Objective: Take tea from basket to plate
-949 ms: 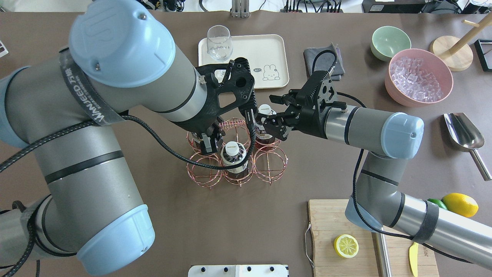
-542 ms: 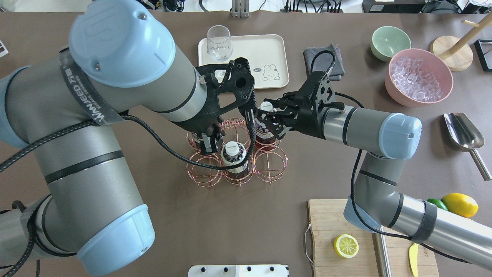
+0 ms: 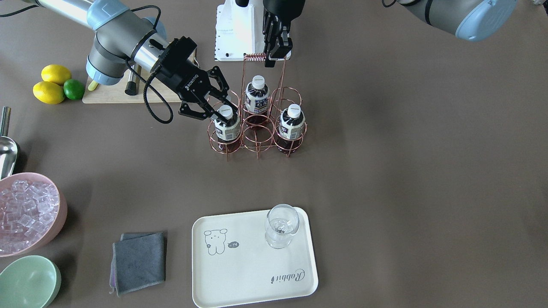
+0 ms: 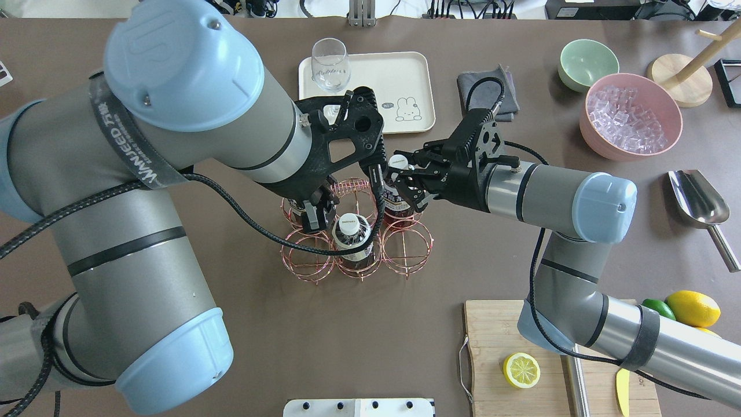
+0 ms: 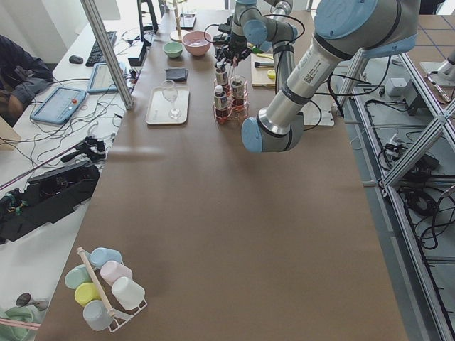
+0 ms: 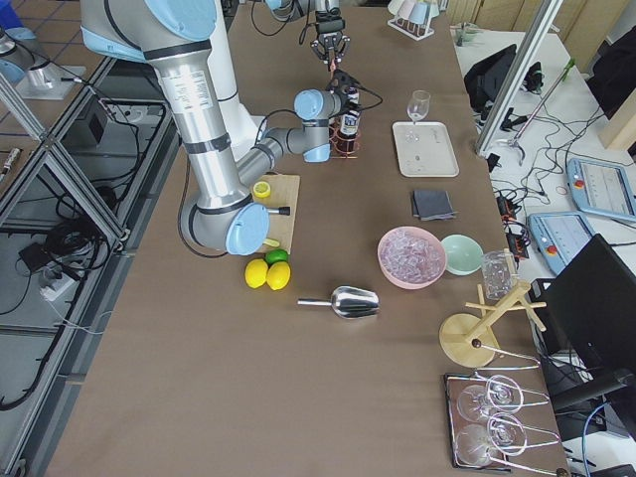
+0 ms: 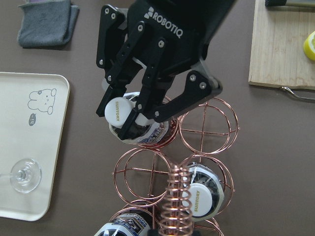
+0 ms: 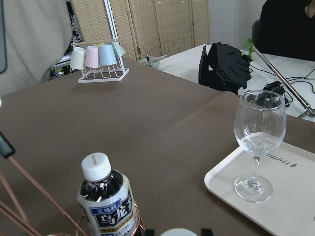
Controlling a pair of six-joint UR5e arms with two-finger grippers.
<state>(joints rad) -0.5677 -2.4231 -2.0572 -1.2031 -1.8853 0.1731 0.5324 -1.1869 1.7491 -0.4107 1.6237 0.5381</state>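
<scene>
The copper wire basket (image 3: 257,139) stands mid-table with three tea bottles in its rings. My right gripper (image 3: 223,112) is shut on the white cap of one tea bottle (image 3: 227,126), which still sits in its corner ring; the left wrist view shows its fingers (image 7: 142,118) against the cap (image 7: 118,110). My left gripper (image 3: 269,57) is shut on the basket's coiled handle (image 3: 254,56). The cream plate (image 3: 252,261) lies beyond the basket and carries a clear glass (image 3: 280,224). In the overhead view the right gripper (image 4: 400,171) is at the basket's (image 4: 408,249) far right ring.
A grey cloth (image 4: 489,92), a mint-green bowl (image 4: 587,63) and a pink bowl of ice (image 4: 631,116) lie right of the plate (image 4: 382,75). A metal scoop (image 4: 697,197), a cutting board with a half lemon (image 4: 521,370) and whole lemons (image 4: 692,307) lie on the right.
My right gripper has moved left onto the far right bottle and its fingers have closed around the cap. The left arm and the basket have not moved.
</scene>
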